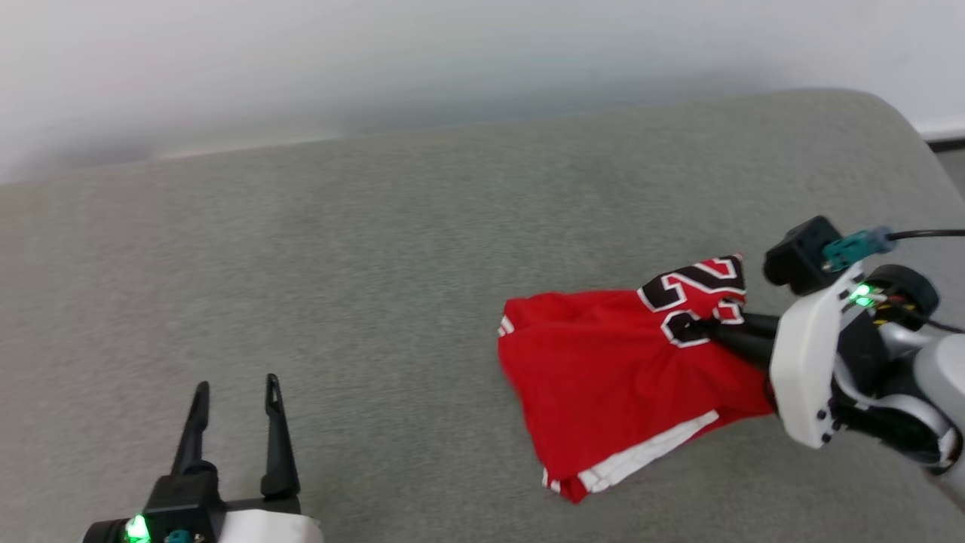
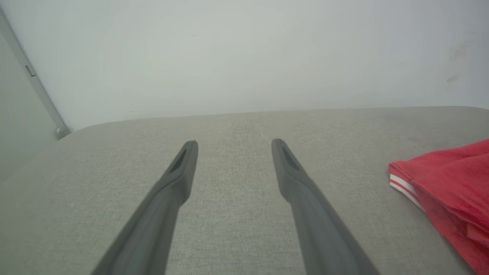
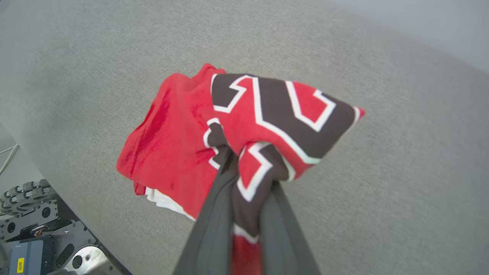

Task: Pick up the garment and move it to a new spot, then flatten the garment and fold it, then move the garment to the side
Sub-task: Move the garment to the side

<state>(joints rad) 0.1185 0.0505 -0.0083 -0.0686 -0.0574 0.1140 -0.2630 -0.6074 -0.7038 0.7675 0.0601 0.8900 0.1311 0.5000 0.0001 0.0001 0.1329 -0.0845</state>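
I'm looking at a wide grey fabric-covered surface (image 1: 301, 302) that takes up most of the head view, with a pale wall (image 1: 377, 60) behind it at 12 o'clock. Whether it is a padded table or a cushion I can't quite tell.

The garment (image 1: 603, 369) lies bunched on this surface at about 4 o'clock from the middle of the head view. It is mostly plain red, with a white band along its near edge. A flap of black, white-outlined numerals sits at its 1 o'clock corner.

The right wrist view gives me what the head view can't: that printed flap is pulled up into a peak. It also shows part of the robot's metal base (image 3: 34, 229) at 8 o'clock, below the surface's edge. The left wrist view adds a red-and-white striped hem at 3 o'clock, well apart from that arm's fingers.

The right end effector (image 1: 709, 330) comes in from 3 o'clock with its fingers clamped together on the printed cloth. The left end effector (image 1: 237, 388), at 7 o'clock, stands spread wide above bare fabric, holding and touching nothing.
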